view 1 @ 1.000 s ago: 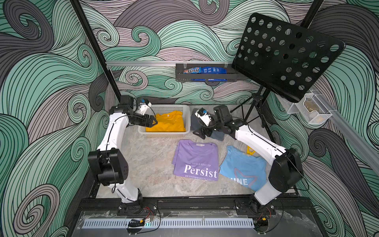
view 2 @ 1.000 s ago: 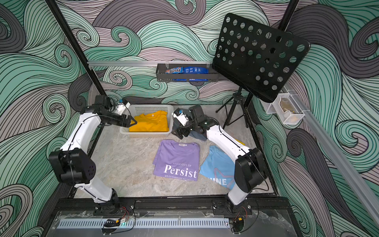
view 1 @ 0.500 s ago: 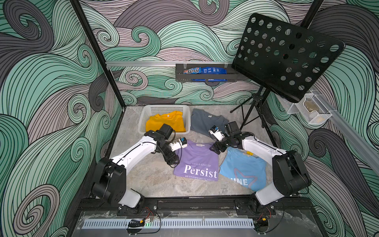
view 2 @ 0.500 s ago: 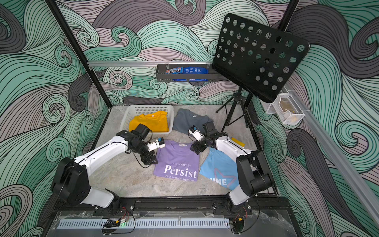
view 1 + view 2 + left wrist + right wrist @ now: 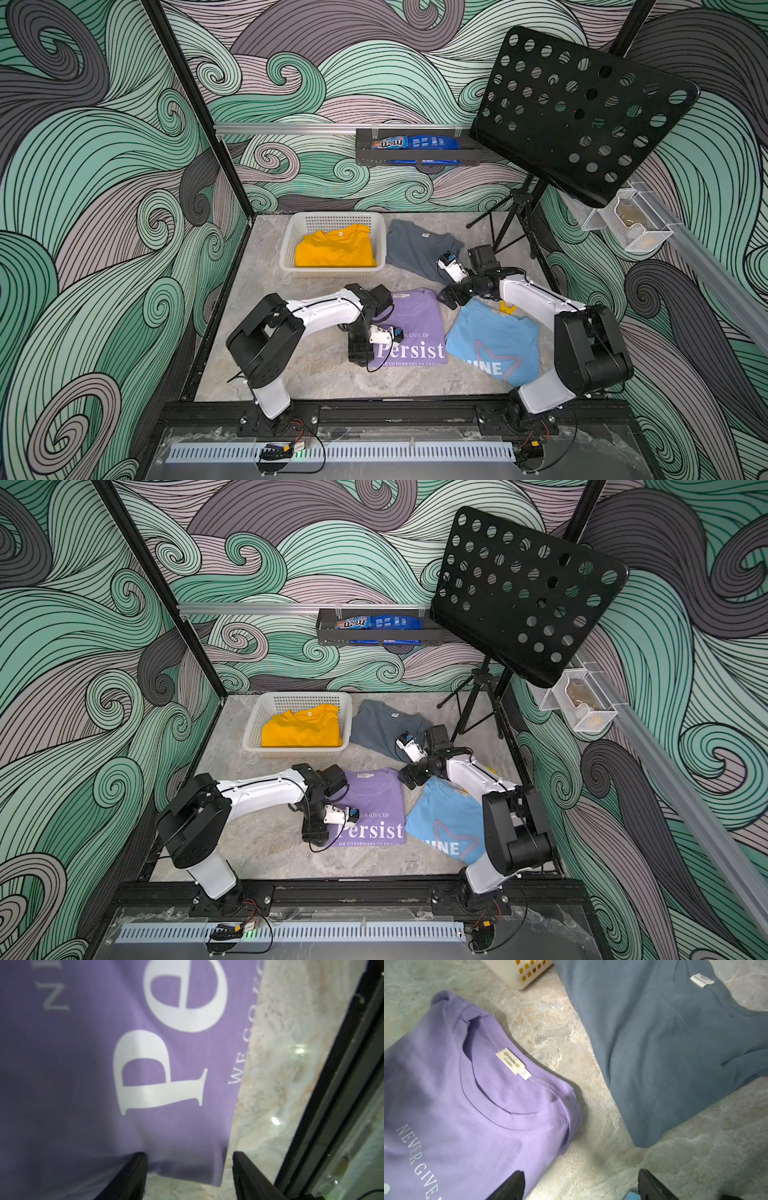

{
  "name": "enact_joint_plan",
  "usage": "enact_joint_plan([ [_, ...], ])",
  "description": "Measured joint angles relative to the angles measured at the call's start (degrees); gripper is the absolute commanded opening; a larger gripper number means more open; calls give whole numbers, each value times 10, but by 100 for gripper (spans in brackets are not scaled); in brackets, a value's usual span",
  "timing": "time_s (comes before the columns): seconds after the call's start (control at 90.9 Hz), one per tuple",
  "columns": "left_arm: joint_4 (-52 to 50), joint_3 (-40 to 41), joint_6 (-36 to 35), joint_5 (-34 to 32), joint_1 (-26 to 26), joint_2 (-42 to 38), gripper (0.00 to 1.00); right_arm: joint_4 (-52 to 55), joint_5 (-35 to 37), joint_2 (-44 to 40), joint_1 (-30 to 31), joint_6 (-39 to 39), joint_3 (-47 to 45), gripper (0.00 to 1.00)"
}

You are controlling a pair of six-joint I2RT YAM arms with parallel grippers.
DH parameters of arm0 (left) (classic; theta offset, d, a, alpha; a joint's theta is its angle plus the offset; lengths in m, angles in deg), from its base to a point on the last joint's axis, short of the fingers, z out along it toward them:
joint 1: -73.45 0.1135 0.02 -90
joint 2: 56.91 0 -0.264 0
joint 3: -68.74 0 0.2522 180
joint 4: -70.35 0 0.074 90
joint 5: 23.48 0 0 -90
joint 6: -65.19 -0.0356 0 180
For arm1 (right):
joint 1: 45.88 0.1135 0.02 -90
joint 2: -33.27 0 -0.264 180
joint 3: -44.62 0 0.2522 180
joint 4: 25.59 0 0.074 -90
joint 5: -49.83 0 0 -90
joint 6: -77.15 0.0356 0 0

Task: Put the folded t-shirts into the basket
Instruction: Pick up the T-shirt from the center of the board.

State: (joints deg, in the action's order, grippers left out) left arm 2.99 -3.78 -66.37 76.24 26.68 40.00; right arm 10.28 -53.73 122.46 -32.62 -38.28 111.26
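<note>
Inside the basket (image 5: 291, 232) lies only the mustard tee (image 5: 334, 251): one of four done. Just beside the basket waits the grey tee (image 5: 411, 245); in front of it, the lilac tee (image 5: 415, 328) and blue tee (image 5: 494, 345). The left gripper (image 5: 189, 1155) straddles the lilac tee's corner, jaws apart; the right gripper (image 5: 580, 1173) gapes empty.

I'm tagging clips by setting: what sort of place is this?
Likely a robot test cell, not a home: a left arm and a right arm bolted to a black frame, wave-patterned panels walling the table, and staged props, a basket with a yellow tee and a music stand.
</note>
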Motion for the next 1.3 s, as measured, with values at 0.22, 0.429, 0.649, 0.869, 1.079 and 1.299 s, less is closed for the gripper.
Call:
enact_joint_plan([
  [0.22, -9, 4, 46, 5, 23, -101, 86, -1, 10, -8, 58, -10, -14, 91],
  [0.429, 42, -8, 124, 2, 165, -132, 98, -1, -6, 46, 80, -6, 11, 91],
  [0.649, 75, -43, 157, -6, 207, -51, 97, 0, -3, 94, 95, 10, 35, 92],
  [0.869, 97, -59, 167, -16, 207, 5, 94, -6, 0, 111, 93, 23, 60, 91],
  [1.079, 100, -101, 164, -11, 207, 59, 90, -4, -3, 136, 82, 28, 68, 89],
  [1.299, 99, -108, 159, 0, 207, 90, 89, -5, -4, 149, 83, 35, 68, 86],
])
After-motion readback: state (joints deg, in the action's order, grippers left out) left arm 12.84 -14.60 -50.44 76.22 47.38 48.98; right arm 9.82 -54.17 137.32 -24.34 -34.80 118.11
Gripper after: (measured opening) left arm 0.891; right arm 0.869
